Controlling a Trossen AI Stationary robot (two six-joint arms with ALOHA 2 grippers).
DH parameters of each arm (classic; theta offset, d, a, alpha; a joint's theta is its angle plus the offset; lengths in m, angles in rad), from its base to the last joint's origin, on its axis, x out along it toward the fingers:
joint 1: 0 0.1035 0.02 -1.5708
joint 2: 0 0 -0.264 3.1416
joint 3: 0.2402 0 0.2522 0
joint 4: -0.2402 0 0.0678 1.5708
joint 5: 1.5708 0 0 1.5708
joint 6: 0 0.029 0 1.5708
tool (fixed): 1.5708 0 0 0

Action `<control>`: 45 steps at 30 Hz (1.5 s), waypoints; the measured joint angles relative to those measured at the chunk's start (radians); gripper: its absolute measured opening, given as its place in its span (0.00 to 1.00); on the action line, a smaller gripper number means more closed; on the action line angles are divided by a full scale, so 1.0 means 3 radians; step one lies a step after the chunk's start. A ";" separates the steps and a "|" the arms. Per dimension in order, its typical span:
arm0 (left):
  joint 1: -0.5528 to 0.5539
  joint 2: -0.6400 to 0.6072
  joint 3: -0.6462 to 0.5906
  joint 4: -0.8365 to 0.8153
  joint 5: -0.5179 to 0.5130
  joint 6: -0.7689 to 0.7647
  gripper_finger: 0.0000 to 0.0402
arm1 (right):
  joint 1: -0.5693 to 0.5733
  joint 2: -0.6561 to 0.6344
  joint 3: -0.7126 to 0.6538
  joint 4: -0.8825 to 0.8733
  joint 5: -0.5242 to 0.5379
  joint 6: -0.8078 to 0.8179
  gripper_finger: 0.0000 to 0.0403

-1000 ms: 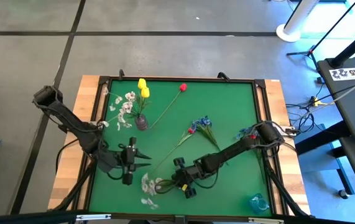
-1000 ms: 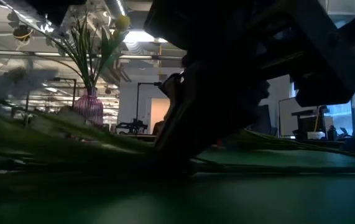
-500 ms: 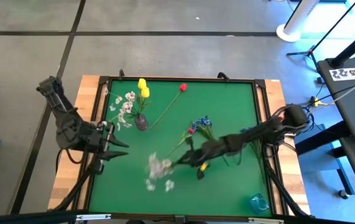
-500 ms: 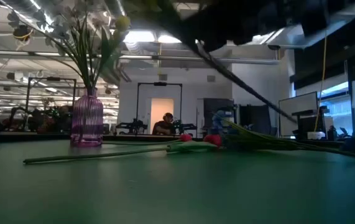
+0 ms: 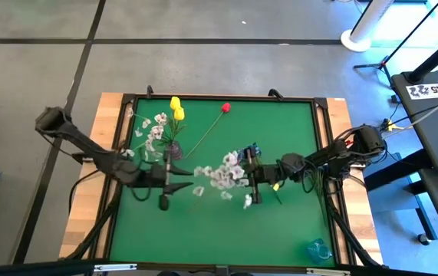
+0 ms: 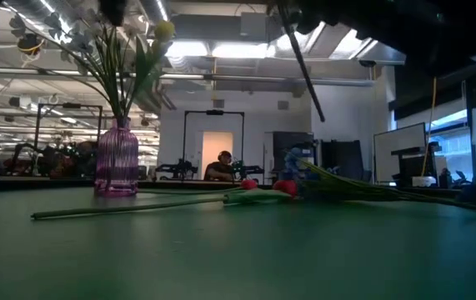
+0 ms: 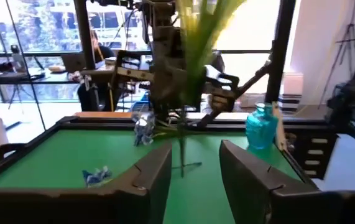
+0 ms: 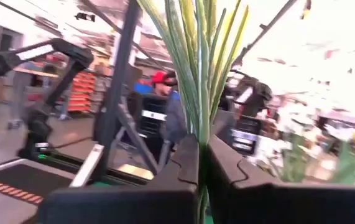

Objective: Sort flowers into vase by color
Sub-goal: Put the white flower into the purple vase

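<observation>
The right claw [image 5: 254,175] is over the middle of the green surface [image 5: 295,222]. It is squeezed tight on the stem of a white flower spray [image 5: 222,173]. In the right wrist view, the 2 dark fingers [image 8: 183,163] press together on the green stem and leaves [image 8: 197,68]. The spray is up in the air, and its small white blossoms spread out to the left of the claw.

The left claw [image 5: 165,172] is on the left side of the surface, just to the left of the white blossoms. Its 2 fingers [image 7: 155,175] stand apart, and it holds nothing. In the left wrist view, the green stem [image 7: 182,134] hangs down a little way in front of the gap.

A purple vase [image 5: 174,149] stands at the far left part of the surface, just beyond the left claw. It holds 2 yellow tulips [image 5: 176,108] and more white blossoms [image 5: 151,132]. A red tulip [image 5: 225,108] lies on the surface with its head to the far side, and its stem reaches down near the vase. Blue flowers [image 5: 248,152] and another red tulip [image 6: 284,187] lie near the middle, partly under the right claw. A blue vase [image 5: 318,249] stands at the near right corner.

A person [image 6: 223,164] sits far off in the room.
</observation>
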 joint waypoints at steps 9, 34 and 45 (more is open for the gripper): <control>0.0190 0.0671 0.0468 0.0301 0.0067 0.0189 0.46 | 0.0070 0.0004 -0.0252 0.0531 -0.0080 0.0019 0.02; 0.0634 0.1457 0.0861 0.1372 0.0694 0.0714 0.41 | -0.0107 -0.0053 0.0092 -0.0105 -0.0283 -0.0221 0.01; 0.0782 0.1460 0.1045 0.1132 0.0930 0.0597 0.39 | -0.0115 -0.0037 0.0204 -0.0388 -0.0093 -0.0146 0.03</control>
